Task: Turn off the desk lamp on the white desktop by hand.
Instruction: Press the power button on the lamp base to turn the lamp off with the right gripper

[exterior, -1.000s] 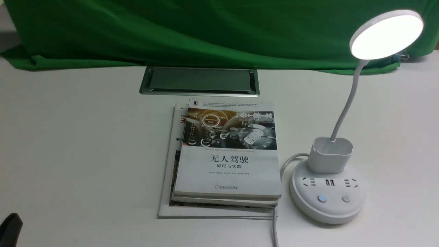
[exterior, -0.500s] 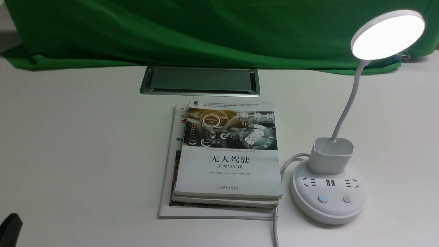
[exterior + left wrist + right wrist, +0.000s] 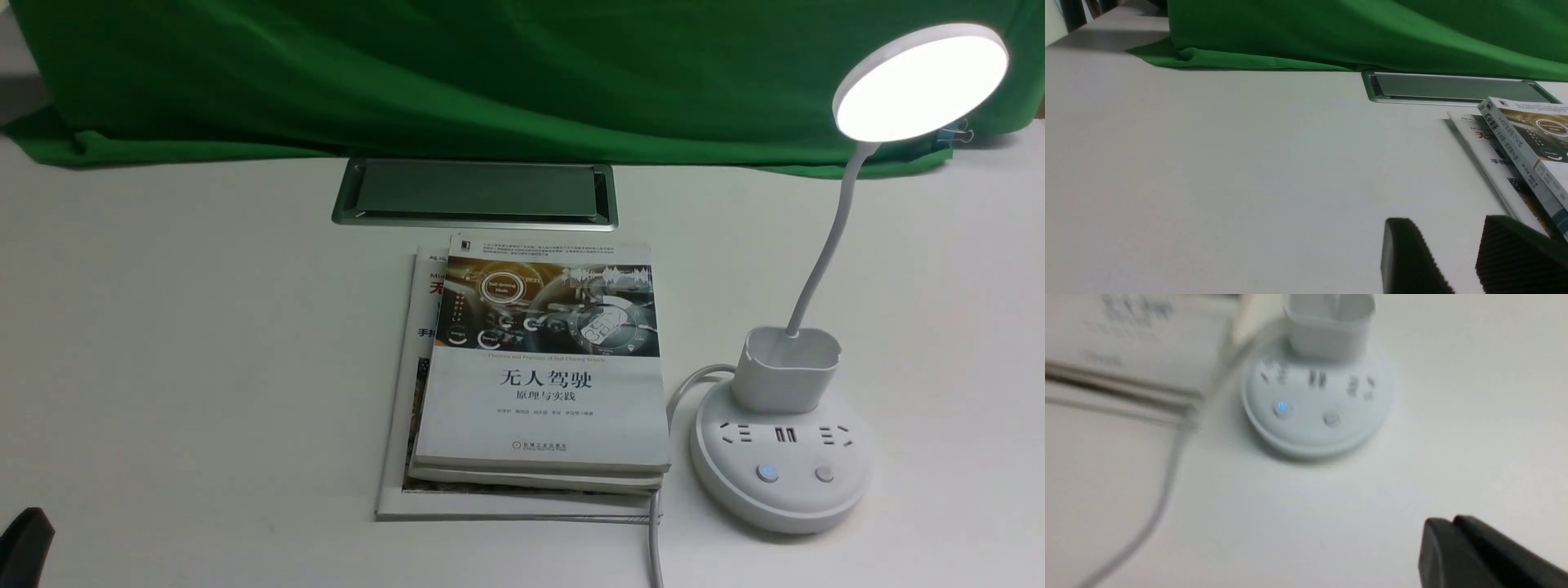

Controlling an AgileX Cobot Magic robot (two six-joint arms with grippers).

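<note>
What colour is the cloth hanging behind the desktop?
The cloth is plain green; it shows best in the front view.

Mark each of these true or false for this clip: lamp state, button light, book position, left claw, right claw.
1. The white lamp with the round disc head is switched off. False: its disc glows bright white.
2. Of the two round buttons on the lamp's base, the one nearer the books shows a blue light. True.
3. The paperback books with a car-dashboard cover lie to the right of the lamp. False: they lie to its left.
4. The black left claw is open, with nothing between its fingers. True.
5. The black right claw is spread wide. False: its fingertips are together.
</note>
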